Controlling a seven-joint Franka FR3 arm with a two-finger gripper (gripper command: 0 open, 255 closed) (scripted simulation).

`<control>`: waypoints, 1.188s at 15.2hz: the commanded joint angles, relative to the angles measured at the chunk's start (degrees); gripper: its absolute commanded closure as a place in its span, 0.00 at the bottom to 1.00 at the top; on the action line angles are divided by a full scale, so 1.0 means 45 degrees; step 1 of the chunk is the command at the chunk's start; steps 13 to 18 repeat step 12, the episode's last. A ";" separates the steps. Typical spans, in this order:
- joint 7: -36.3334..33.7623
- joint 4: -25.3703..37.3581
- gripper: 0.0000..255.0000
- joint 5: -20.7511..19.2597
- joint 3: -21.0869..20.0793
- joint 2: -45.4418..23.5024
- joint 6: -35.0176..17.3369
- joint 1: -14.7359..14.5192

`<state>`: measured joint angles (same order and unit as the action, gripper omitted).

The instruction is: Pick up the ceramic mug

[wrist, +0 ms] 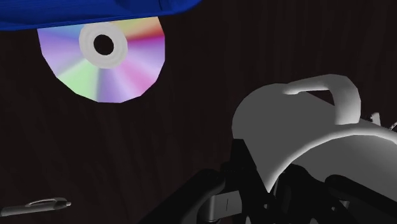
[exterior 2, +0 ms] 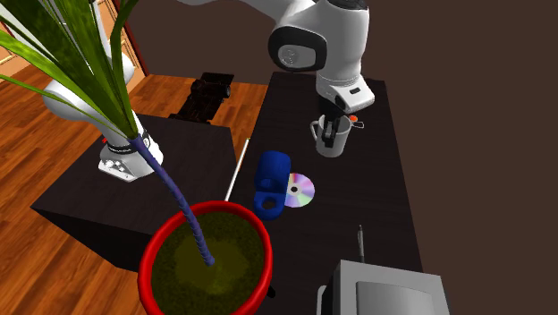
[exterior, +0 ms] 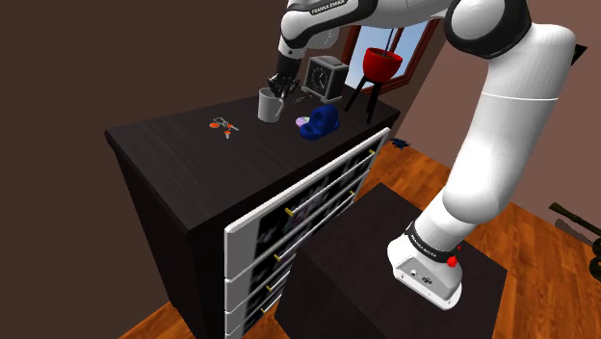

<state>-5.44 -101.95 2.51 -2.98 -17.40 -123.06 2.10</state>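
Note:
A grey mug (exterior: 270,106) stands upright on the dark dresser top (exterior: 183,159), with its handle toward the blue object. My black gripper (exterior: 280,90) comes down onto the mug's rim. In the second exterior view the gripper (exterior 2: 333,125) reaches into the mug (exterior 2: 331,141) from above. In the wrist view the mug (wrist: 305,140) sits right at the fingers (wrist: 222,200), which are shut on its wall. The mug's base rests on the dresser.
A blue object (exterior 2: 272,182) lies beside a shiny disc (exterior 2: 299,189) close to the mug. Small keys (exterior: 223,124), a pen (exterior 2: 360,243), a grey box clock (exterior: 326,76) and a red plant pot (exterior: 381,64) share the top. White drawer fronts (exterior: 308,217) are shut below.

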 commanded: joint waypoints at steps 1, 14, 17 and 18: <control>-0.0032 0.0140 1.00 -0.0003 -0.0007 0.0168 0.0306 -0.0011; -0.0091 0.1127 1.00 -0.0012 -0.0008 0.0601 0.1725 -0.0003; -0.0091 0.1127 1.00 -0.0012 -0.0008 0.0601 0.1725 -0.0003; -0.0091 0.1127 1.00 -0.0012 -0.0008 0.0601 0.1725 -0.0003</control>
